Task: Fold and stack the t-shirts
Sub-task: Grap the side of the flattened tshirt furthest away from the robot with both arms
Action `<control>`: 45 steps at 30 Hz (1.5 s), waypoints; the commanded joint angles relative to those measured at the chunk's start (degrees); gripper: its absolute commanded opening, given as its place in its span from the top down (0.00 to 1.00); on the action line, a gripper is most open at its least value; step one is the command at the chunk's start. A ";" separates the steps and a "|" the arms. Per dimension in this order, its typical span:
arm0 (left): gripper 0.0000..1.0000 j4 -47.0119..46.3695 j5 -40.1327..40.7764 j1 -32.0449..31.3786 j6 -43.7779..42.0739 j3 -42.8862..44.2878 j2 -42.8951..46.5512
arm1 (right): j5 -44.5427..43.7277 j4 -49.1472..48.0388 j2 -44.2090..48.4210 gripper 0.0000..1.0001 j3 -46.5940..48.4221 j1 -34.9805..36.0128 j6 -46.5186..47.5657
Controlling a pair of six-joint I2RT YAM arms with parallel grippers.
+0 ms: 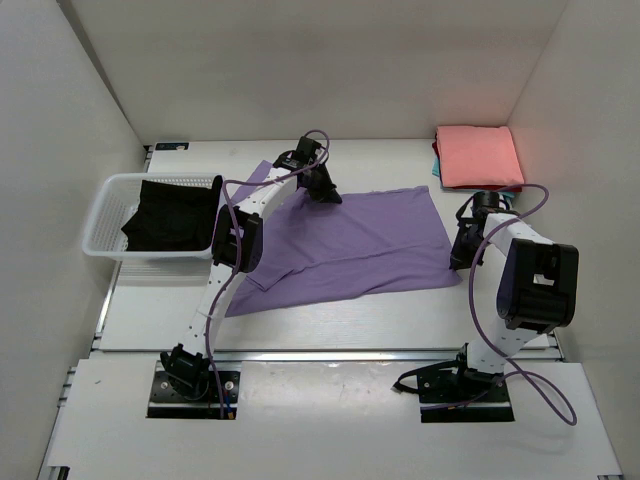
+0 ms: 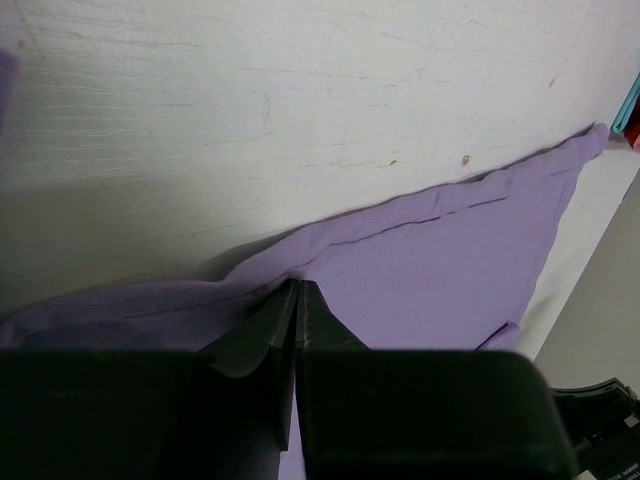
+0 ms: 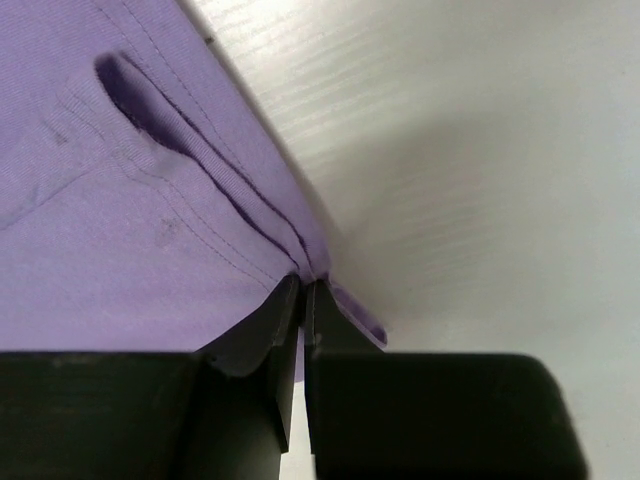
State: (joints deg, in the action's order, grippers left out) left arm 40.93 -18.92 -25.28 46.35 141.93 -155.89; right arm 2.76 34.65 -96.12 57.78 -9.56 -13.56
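- Right of centre, the right gripper (image 1: 461, 258) has its fingers pinched together on the near-right hem corner of the purple shirt (image 1: 350, 245).
- The purple shirt lies spread across mid-frame. It looks like thin, limp cloth (likely to sag and crease), so it is best held at stitched hems and corners.
- Upper centre, the left gripper (image 1: 325, 190) is clamped on the shirt's far edge.
- The pink shirt (image 1: 480, 155) sits folded at upper right, and the black shirt (image 1: 170, 212) is in the basket (image 1: 100, 215) at left.

top external: above, behind arm bases (image 1: 190, 380), facing down on whole table (image 1: 400, 320)
left wrist: close over purple shirt (image 2: 430, 260), far edge
right wrist: close, shirt's right edge
shared: that shirt
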 commanded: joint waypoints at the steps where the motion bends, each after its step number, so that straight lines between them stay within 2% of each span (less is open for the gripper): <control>1: 0.85 3.63 2.39 0.84 -1.26 0.72 0.42 | -0.39 1.91 3.65 0.99 -0.73 -0.98 -0.76; 9: 0.85 3.46 2.13 0.76 -0.91 0.54 0.24 | 0.84 2.96 6.21 1.00 -2.50 -1.95 -1.03; 12: 0.85 3.37 2.04 0.76 -0.91 0.89 0.07 | 1.27 3.14 5.85 0.90 -2.93 -1.78 -1.02; 13: 0.85 3.28 2.04 0.84 -1.26 0.89 0.06 | 1.37 3.05 5.77 0.90 -2.67 -1.60 -0.85; 15: 0.85 3.28 1.96 1.11 -0.82 0.89 0.06 | 1.80 2.79 5.68 0.99 -2.76 -1.34 -0.76; 18: 0.85 3.55 1.95 1.02 -1.26 0.89 -0.11 | 2.33 2.70 5.23 0.95 -3.11 -1.16 -1.38; 19: 0.86 3.55 1.95 1.37 -0.91 0.98 0.06 | 2.68 2.70 5.15 1.00 -3.37 -0.99 -1.03; 25: 0.86 3.63 1.95 1.19 -1.26 1.24 -0.11 | 0.76 5.51 4.71 1.00 -2.94 -1.07 -1.29; 33: 0.85 3.72 1.78 1.55 -0.73 1.16 -0.02 | -1.00 9.90 6.55 1.00 -3.99 -4.76 -2.00; 45: 0.84 5.13 0.82 1.81 -2.84 1.86 -0.20 | -1.54 10.87 5.33 1.00 -1.18 -7.23 -0.24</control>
State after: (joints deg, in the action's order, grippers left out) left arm 42.96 -19.68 -24.53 45.84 142.54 -155.94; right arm 2.92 43.97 -90.96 54.28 -16.36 -14.90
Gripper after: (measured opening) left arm 0.153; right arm 0.007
